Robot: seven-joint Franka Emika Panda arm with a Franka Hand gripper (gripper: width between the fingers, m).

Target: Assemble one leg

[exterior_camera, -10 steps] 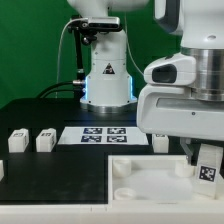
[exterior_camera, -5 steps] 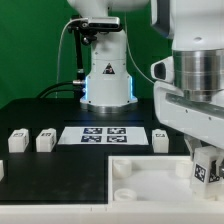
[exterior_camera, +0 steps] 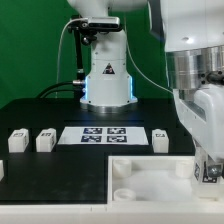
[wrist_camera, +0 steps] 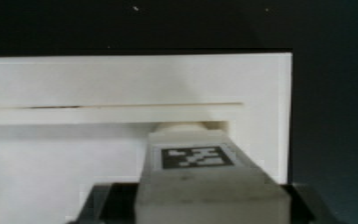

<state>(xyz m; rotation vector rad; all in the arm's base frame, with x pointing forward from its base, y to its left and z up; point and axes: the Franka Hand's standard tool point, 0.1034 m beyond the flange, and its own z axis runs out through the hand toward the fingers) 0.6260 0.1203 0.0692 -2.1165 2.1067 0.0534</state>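
My gripper [exterior_camera: 209,172] is shut on a small white leg [exterior_camera: 211,169] with a black-and-white marker, and holds it over the near right corner of the large white tray-like piece [exterior_camera: 140,172]. In the wrist view the leg [wrist_camera: 195,160] fills the space between the dark fingers [wrist_camera: 108,203], with its far end at the piece's [wrist_camera: 140,90] raised rim. Whether it touches the rim I cannot tell. Three more legs stand on the black table, two of them [exterior_camera: 17,141] [exterior_camera: 45,141] on the exterior view's left and one [exterior_camera: 160,138] beside the marker board.
The marker board [exterior_camera: 104,134] lies flat behind the tray-like piece. The robot's white base [exterior_camera: 106,75] stands at the back centre. Another white part [exterior_camera: 2,170] shows at the exterior view's left edge.
The wrist has turned, keeping the leg over the piece's corner. The loose legs have not moved.
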